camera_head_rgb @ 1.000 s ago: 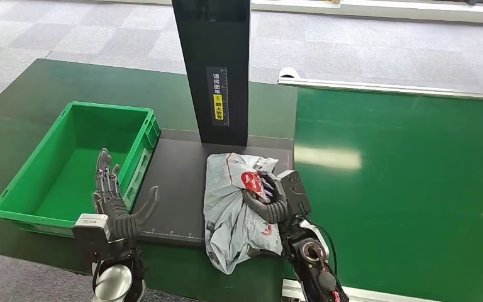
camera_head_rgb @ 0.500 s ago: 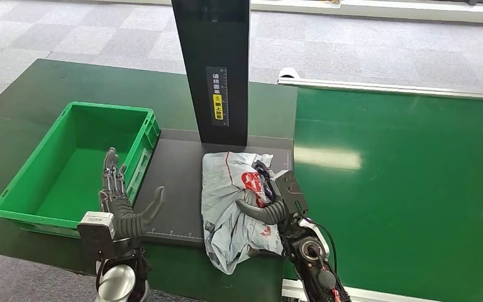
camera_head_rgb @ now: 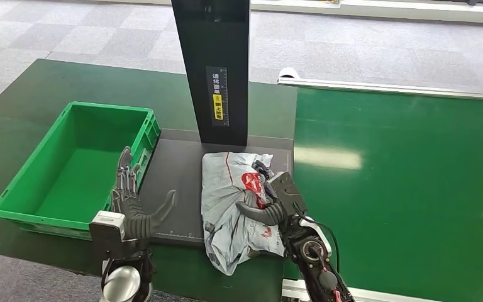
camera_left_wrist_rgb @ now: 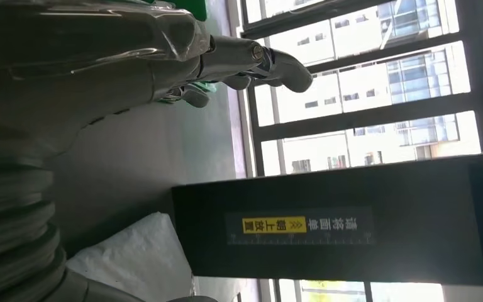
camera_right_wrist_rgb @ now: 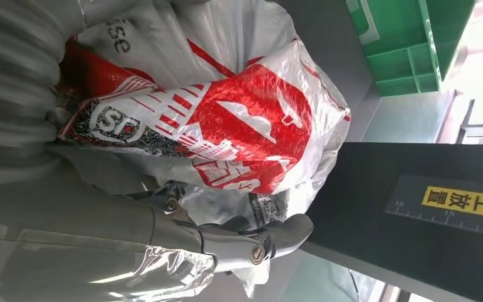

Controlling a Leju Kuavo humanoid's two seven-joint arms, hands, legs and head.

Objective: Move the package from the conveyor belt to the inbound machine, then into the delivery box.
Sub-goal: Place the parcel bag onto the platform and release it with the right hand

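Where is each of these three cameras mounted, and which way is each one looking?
Head view: high on the robot, looking forward and down at the package on the black platform, the green box and both hands, left hand and right hand.
Left wrist view: behind the left hand, facing the black post and windows.
Right wrist view: behind the right hand, close on the package.
Shared: all three views show the post's yellow label.
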